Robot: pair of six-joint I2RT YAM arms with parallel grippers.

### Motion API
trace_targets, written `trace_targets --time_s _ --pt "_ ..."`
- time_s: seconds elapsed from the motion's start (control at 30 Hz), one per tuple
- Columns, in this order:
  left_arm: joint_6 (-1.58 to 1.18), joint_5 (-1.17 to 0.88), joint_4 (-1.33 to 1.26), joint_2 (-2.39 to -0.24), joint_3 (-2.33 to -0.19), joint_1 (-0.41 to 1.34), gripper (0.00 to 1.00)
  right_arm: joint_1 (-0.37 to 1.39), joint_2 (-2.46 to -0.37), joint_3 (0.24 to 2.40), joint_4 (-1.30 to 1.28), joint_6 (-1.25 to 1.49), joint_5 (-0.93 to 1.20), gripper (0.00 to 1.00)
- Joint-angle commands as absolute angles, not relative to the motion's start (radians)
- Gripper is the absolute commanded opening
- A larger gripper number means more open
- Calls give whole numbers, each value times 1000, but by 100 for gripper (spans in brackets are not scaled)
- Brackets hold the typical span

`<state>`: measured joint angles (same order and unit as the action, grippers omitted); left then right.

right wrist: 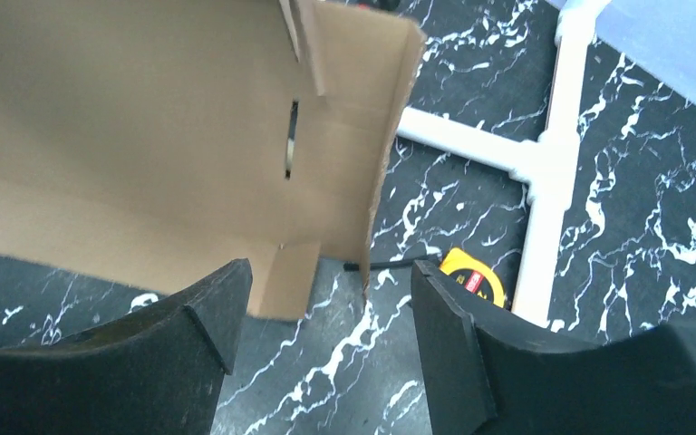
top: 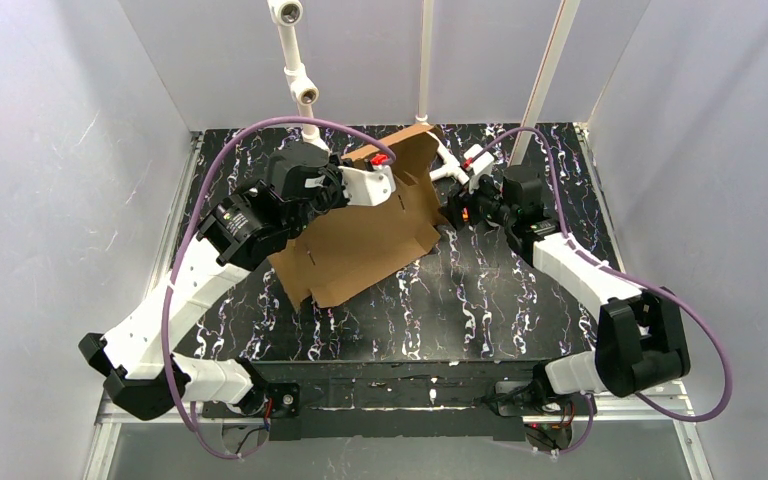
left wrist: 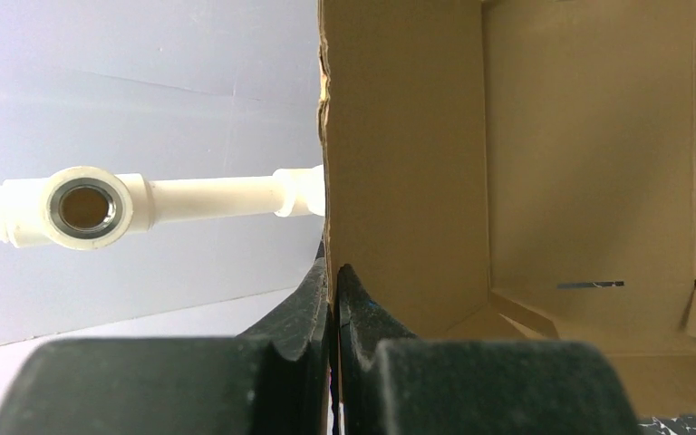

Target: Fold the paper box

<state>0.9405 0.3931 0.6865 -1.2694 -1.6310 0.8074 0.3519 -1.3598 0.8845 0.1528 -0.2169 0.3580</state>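
tightly, left claw (left wrist: 333,275) pinches paper box (left wrist: 405,154) edge.

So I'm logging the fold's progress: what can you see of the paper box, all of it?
The paper box is plain brown corrugated cardboard, unprinted, die-cut with slots and tabs. It is held half folded above the black marbled table: base tilted, one far panel upright. The left claw is shut on that panel's edge; the right claw stands open by a side flap.
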Motion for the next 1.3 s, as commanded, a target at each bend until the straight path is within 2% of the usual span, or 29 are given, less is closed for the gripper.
trace_targets --time_s 0.0,0.2,0.4,0.63,0.83,0.97,1.0,1.27 --pt "921 374 706 -1239 -1624 810 0 344 -1397 859 391 -144 414 73" --pt "909 363 705 -1232 -1620 812 0 345 -1477 853 575 -39 473 72" --pt "888 347 704 -1223 -1624 813 0 345 -1592 936 562 -15 406 70" --pt "839 305 715 -1203 -1645 814 0 345 -1660 990 619 53 390 63" --pt "783 269 734 -1198 -1665 814 0 346 -1712 1061 606 80 387 43" --pt "756 264 752 -1194 -1679 815 0 348 -1724 1104 548 85 385 6" --pt "748 265 755 -1193 -1681 815 0 348 -1713 1100 539 82 379 1" --pt "569 188 845 -1198 -1760 815 0 348 -1530 902 654 126 352 1"
